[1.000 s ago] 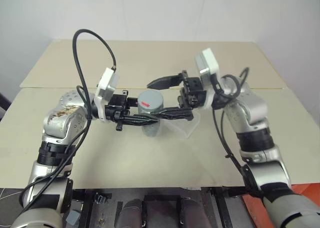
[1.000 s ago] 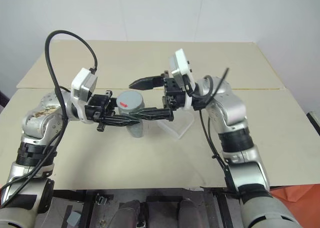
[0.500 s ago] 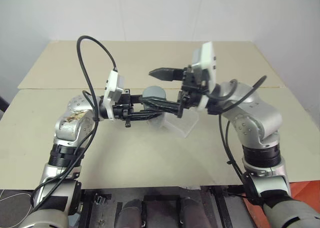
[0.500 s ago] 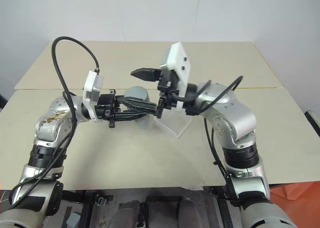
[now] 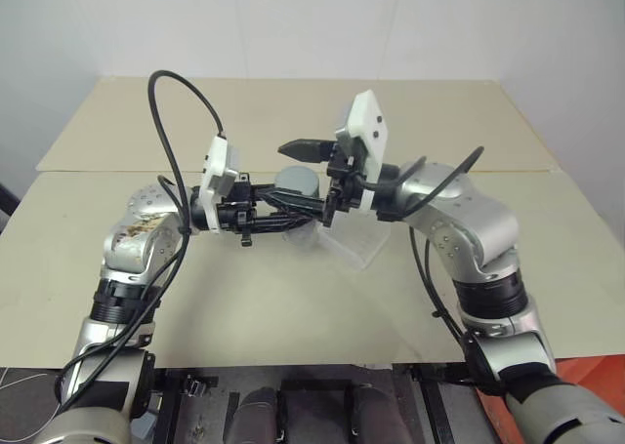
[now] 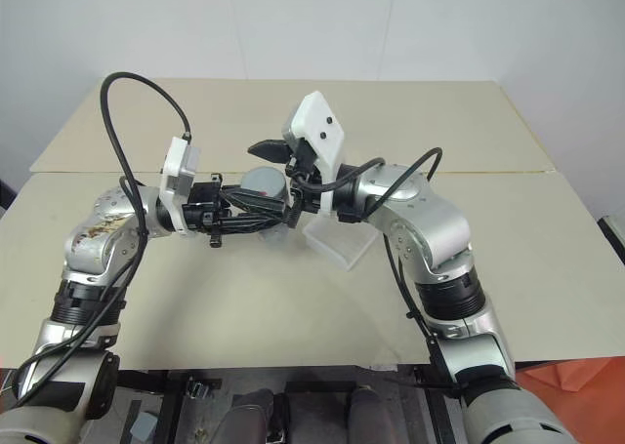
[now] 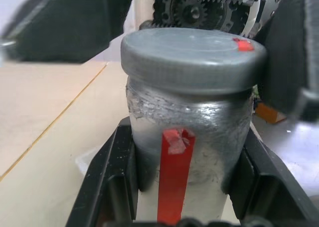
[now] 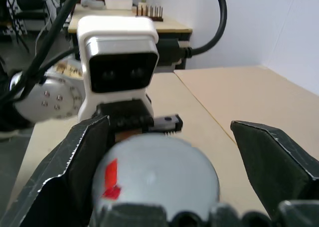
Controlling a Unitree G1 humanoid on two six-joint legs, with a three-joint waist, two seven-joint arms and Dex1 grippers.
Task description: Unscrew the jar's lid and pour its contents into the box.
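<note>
My left gripper (image 5: pixel 296 210) is shut on the body of the jar (image 7: pixel 189 137), holding it upright above the table. A red strip runs down the jar's silvery wall. The grey lid (image 7: pixel 192 55) with a small red mark sits on the jar. My right gripper (image 5: pixel 285 177) is open and comes in from the right. Its fingers (image 8: pixel 75 172) stand on either side of the lid (image 8: pixel 154 182), apart from it. The clear box (image 5: pixel 356 244) lies on the table below and behind the right gripper. The contents are hidden inside the jar.
The beige table (image 5: pixel 293 307) has a seam running across it behind the arms, with a second board (image 5: pixel 293 112) beyond and a white wall at the back. A black cable (image 5: pixel 181 102) loops above my left arm.
My right gripper has swung and moved left, staying open, so its fingers now reach further across the lid. The left gripper still holds the jar in about the same place.
</note>
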